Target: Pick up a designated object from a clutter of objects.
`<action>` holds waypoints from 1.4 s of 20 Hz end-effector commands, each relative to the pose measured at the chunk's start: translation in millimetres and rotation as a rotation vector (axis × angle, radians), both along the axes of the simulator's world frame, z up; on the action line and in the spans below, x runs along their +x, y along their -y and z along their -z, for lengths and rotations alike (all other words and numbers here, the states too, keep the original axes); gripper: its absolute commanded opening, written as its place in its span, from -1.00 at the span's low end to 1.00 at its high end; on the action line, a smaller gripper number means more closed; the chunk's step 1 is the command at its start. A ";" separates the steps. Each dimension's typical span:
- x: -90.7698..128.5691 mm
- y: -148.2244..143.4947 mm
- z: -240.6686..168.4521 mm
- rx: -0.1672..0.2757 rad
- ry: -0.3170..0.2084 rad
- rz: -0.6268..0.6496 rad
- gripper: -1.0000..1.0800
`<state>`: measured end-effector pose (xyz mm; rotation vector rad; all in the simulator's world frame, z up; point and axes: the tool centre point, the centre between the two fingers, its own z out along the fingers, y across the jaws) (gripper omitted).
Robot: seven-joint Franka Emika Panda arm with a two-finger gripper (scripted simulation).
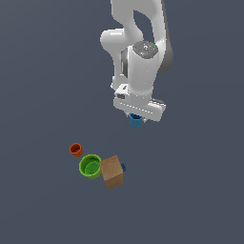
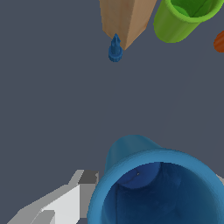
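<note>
Blue cup [image 1: 136,121] lifted, held in your pincer [image 1: 137,119].

You see the pincer closed on the blue cup, its rim filling the wrist view close to the camera, one grey finger [image 2: 65,203] against its wall. Below the pincer, well apart from it, sit the tan cube [image 1: 112,171], green cup [image 1: 89,166] and orange cup [image 1: 76,149]; a small blue piece [image 2: 115,49] touches the cube.

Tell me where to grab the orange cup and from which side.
From above. The orange cup stands upright, mouth up, so close the end effector across its outer walls just below the rim. The green cup sits close beside it; turn the jaws so neither lands on that side.
</note>
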<state>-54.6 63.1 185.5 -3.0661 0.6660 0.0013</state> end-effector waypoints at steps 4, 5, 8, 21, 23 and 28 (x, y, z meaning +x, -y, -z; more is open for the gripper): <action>15.3 28.3 -51.5 0.001 0.000 0.000 -1.00; 18.3 33.7 -60.7 0.000 0.000 0.000 -1.00; 27.3 49.5 -88.8 0.000 0.000 0.000 -1.00; 61.7 102.9 -183.7 -0.004 0.000 0.002 -1.00; 64.9 107.3 -191.5 -0.004 0.000 0.002 -1.00; 70.4 114.0 -203.8 -0.004 0.000 0.002 -1.00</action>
